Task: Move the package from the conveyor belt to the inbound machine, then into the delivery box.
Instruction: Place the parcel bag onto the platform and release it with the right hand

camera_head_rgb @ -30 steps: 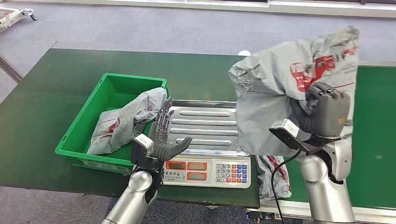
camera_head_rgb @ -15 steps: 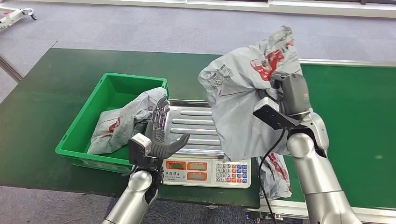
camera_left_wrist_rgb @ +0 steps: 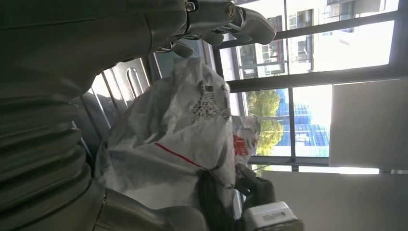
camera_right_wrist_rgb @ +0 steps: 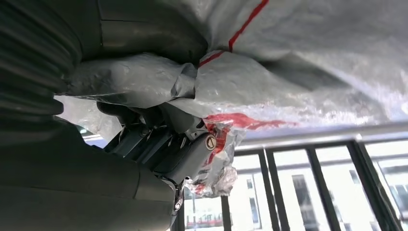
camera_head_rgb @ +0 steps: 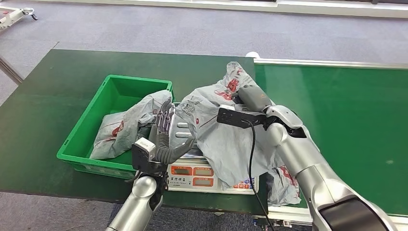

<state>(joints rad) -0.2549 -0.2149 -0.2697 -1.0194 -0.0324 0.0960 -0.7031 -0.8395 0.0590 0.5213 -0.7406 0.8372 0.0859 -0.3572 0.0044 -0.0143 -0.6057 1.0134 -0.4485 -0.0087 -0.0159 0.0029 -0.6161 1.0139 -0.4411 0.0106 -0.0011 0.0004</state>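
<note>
A grey plastic package (camera_head_rgb: 219,130) with red print lies draped over the steel pan of the inbound scale (camera_head_rgb: 185,132), and my right hand (camera_head_rgb: 250,98) still grips its upper part. The same package (camera_left_wrist_rgb: 178,144) fills the middle of the left wrist view, and its crumpled film (camera_right_wrist_rgb: 269,72) lies over my right hand's fingers (camera_right_wrist_rgb: 168,149). My left hand (camera_head_rgb: 163,139) stands open at the scale's left edge, fingers upright, just beside the package. The green delivery box (camera_head_rgb: 91,130) to the left holds another grey package (camera_head_rgb: 127,126).
The scale's keypad and displays (camera_head_rgb: 211,177) face the table's front edge. One more grey package (camera_head_rgb: 284,185) hangs in the gap by the green conveyor belt (camera_head_rgb: 346,125) on the right. Dark green table (camera_head_rgb: 43,96) surrounds the box.
My right arm has swung left and down, carrying the package from above the conveyor onto the scale pan. The left hand has stayed in place.
</note>
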